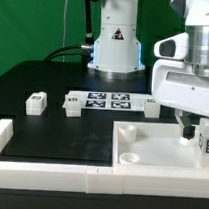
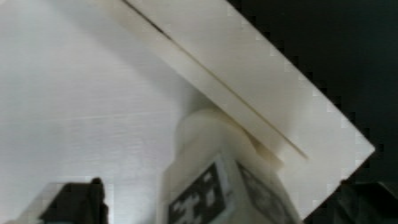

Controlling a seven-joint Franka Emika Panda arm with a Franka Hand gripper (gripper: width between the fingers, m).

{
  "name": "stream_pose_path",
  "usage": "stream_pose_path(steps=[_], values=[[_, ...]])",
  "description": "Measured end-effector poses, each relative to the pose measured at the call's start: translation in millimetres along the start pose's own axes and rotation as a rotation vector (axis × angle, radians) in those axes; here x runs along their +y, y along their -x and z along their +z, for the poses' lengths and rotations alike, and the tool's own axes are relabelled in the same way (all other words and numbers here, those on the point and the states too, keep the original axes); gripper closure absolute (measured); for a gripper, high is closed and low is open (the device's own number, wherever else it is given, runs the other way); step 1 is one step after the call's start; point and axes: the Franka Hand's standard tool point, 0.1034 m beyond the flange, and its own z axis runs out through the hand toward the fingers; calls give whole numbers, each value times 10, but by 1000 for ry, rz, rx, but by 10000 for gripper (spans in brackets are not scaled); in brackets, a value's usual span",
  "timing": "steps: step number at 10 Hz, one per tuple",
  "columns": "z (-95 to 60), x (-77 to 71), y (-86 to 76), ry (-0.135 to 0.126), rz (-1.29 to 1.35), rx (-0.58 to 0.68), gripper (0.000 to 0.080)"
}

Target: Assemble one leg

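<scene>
1. Here the leg (image 1: 202,142) stands upright on the white panel (image 1: 150,145), at its corner toward the exterior view's right; its tag shows in the wrist view (image 2: 210,195).
2. The gripper (image 1: 196,131) straddles it, fingers spread, apparently not pinching.
3. Two more legs (image 1: 34,103) (image 1: 71,106) sit beside the marker board (image 1: 111,100).

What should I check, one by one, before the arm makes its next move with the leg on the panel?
1. Small chunky white plastic leg with black-and-white tag stands upright on the large white square panel: ok.
2. Pincer open around the leg: ok.
3. Leg seated fully in a corner socket: cannot tell.
4. Other small white tagged legs lie loose on the black table, apart from the panel: ok.
5. Round socket at the panel's near corner empty: ok.
</scene>
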Motion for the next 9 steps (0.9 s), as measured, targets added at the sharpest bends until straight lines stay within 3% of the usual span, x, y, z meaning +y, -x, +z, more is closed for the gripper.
stream_pose_path(steps=[4,7,9], values=[[11,56,-61,25,-542,6,150],[8,75,-92,34,-652,12,150],[8,76,-93,34,-652,12,402]])
